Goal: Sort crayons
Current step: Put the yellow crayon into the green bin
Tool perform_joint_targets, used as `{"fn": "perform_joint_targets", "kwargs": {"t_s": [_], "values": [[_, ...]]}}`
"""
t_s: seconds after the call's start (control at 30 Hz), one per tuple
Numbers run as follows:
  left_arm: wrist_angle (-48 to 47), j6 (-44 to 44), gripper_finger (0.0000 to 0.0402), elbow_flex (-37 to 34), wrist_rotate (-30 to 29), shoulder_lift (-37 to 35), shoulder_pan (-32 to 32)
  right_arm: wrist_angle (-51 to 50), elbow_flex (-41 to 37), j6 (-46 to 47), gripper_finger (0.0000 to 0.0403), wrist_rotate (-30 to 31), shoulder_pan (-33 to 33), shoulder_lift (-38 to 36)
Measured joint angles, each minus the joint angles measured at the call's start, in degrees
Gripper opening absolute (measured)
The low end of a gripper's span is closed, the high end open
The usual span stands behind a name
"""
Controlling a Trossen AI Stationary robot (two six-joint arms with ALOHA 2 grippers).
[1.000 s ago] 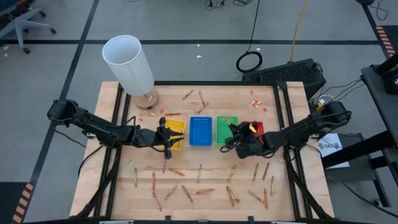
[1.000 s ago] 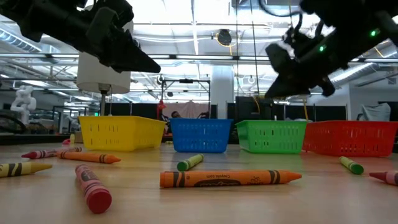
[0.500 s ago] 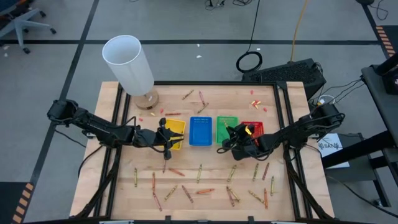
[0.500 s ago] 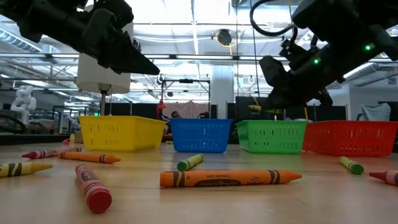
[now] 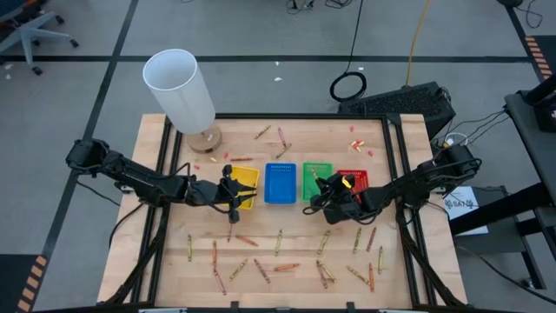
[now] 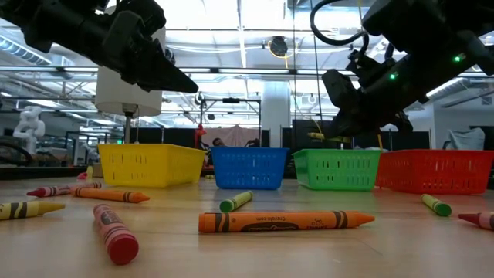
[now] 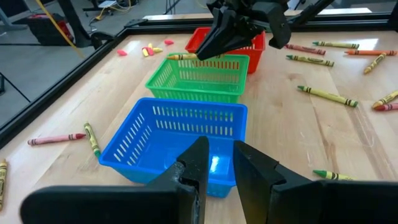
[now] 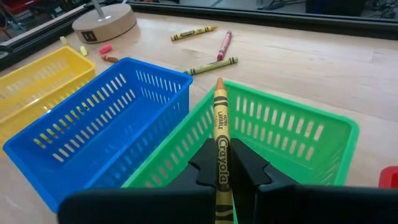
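My right gripper (image 5: pixel 321 193) is shut on a yellow-orange crayon (image 8: pixel 220 134) above the near edge of the green tray (image 5: pixel 317 176). It shows in the low view (image 6: pixel 340 123) with the crayon (image 6: pixel 320 137) sticking out. My left gripper (image 5: pixel 233 193) hangs empty above the table by the yellow tray (image 5: pixel 247 183), its fingers (image 7: pixel 200 163) a narrow gap apart. Many crayons (image 5: pixel 280 242) lie flat on the table's near half. The blue tray (image 5: pixel 280 183) and the red tray (image 5: pixel 356 179) stand in the same row. My right gripper pinches the crayon's wrapped body (image 8: pixel 221 163) between its two fingers, which lie along it. The fingers come from the table's right, slanting down. The crayon juts forward past the fingertips, lifted clear, its tip (image 8: pixel 219 81) over the green tray.
A tall white cylinder on a round wooden base (image 5: pixel 180 87) stands at the far left corner. A few crayons (image 5: pixel 262 133) and pink scraps (image 5: pixel 356 143) lie beyond the trays. A raised black frame (image 5: pixel 395 174) edges the table.
My right gripper has gone a little down with the crayon at the green tray. It has then held still. The crayon stays pinched and clear of the table.
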Motion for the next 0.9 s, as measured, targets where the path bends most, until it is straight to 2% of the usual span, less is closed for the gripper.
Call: {"fn": "perform_joint_targets", "kwargs": {"t_s": [0.57,0.73,0.9], "values": [[0.09,0.03,0.0074,0.0,0.05,0.0,-2.31,3.4,0.0,-2.86,0.0004,-3.14,0.29,0.0],[0.1,0.29,0.0074,0.0,0.04,0.0,-4.07,9.33,0.0,-6.22,0.0004,-4.52,0.31,0.0],[0.13,0.33,0.0074,0.0,0.04,0.0,-5.33,19.25,0.0,-14.11,0.0004,-4.52,0.4,0.0]]}}
